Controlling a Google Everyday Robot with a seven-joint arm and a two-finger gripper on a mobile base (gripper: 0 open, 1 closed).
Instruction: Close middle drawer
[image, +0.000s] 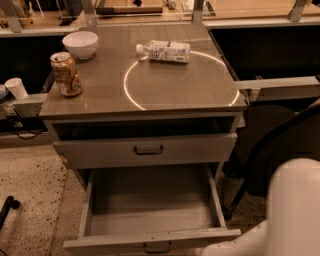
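Observation:
The middle drawer (150, 205) is pulled far out at the bottom of the camera view. Its long grey tray is empty. Its low front panel (100, 245) carries a small black bar handle (156, 246) at the frame's lower edge. Above it the taller-fronted grey drawer (145, 150) stands slightly out, with its own black handle. The lowest drawer is out of view. My white arm (295, 210) fills the lower right corner, to the right of the open drawer's front. The gripper itself is out of view below the frame.
On the cabinet top (150, 85) stand a white bowl (80, 44) and a drink can (65, 74) at the left, and a plastic bottle (165, 51) lies at the back. A dark chair (280, 145) stands right of the cabinet. A white cup (17, 88) sits far left.

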